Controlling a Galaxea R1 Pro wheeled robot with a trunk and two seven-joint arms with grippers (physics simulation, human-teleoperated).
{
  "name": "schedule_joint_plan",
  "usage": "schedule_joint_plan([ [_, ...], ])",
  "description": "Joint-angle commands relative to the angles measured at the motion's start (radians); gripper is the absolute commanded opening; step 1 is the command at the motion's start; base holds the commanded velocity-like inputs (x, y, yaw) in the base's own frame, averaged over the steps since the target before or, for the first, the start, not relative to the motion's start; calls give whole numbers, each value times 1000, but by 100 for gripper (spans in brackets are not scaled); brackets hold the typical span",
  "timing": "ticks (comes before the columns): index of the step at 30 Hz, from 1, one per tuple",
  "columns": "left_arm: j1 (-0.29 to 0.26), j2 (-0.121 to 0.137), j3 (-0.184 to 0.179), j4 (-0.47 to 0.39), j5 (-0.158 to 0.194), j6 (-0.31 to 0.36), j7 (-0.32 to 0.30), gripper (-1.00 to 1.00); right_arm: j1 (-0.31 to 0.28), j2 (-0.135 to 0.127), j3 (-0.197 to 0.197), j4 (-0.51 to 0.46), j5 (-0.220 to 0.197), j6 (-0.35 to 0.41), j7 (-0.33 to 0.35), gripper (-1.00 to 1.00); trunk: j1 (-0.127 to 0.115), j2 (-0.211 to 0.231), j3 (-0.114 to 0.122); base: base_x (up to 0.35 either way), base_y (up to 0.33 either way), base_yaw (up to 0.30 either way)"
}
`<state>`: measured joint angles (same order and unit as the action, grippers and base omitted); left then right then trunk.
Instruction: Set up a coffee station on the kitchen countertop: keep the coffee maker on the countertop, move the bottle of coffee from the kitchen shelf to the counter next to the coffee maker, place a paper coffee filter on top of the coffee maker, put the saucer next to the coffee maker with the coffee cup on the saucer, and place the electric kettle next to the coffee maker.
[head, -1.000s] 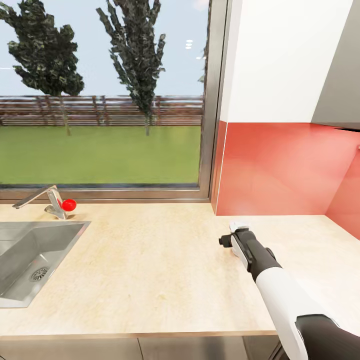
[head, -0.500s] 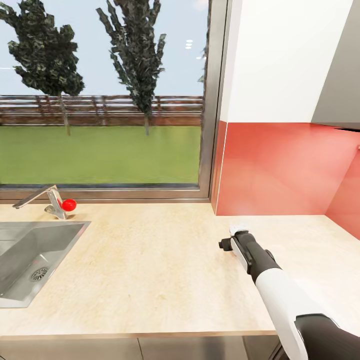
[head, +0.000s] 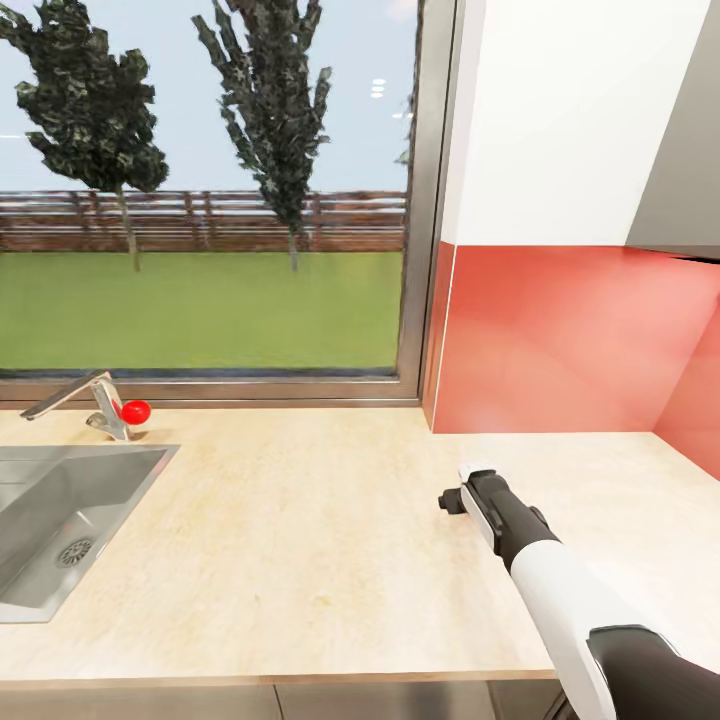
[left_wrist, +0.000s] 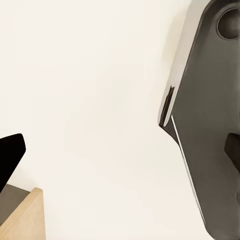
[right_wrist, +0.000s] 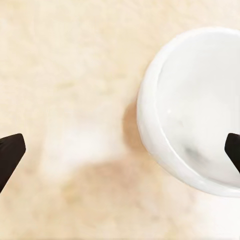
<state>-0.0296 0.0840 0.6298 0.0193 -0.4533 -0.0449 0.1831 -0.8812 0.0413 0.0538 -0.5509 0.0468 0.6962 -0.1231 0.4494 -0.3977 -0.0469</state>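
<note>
Saucer (right_wrist: 192, 110) (white, shallow) lies flat on the countertop (right_wrist: 65, 75) under the right gripper (right_wrist: 120, 147), whose jaws are spread wide; it sits toward one finger, not between them. Left gripper's jaws: cannot tell. Farther off, a sink (head: 60, 525).

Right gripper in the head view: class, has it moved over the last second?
Yes. The right gripper has drawn back toward the robot, away from the red backsplash, over the countertop.

Bench (head: 300, 540) pale beige, faint mottling. Backsplash (head: 560, 340) coral red. Sink (head: 60, 530) grey steel, red knob (head: 135, 411) at faucet. Saucer (right_wrist: 195, 110) glossy white. Right arm (head: 560, 590) white, black wrist.
</note>
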Motion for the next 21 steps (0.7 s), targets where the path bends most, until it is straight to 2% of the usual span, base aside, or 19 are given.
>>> schedule_joint_plan([
  [1,-1,0,8,3,-10,-4,4,100,-1,-1,3,0,5,5,-1,100,1,-2,-2,0,0,0],
  [13,-1,1,8,4,-10,-5,4,100,-1,-1,1,2,5,-10,-2,100,1,-2,-2,0,0,0],
  [21,-1,1,8,4,-10,-5,4,100,-1,-1,1,2,5,-10,-2,100,1,-2,-2,85,0,0],
])
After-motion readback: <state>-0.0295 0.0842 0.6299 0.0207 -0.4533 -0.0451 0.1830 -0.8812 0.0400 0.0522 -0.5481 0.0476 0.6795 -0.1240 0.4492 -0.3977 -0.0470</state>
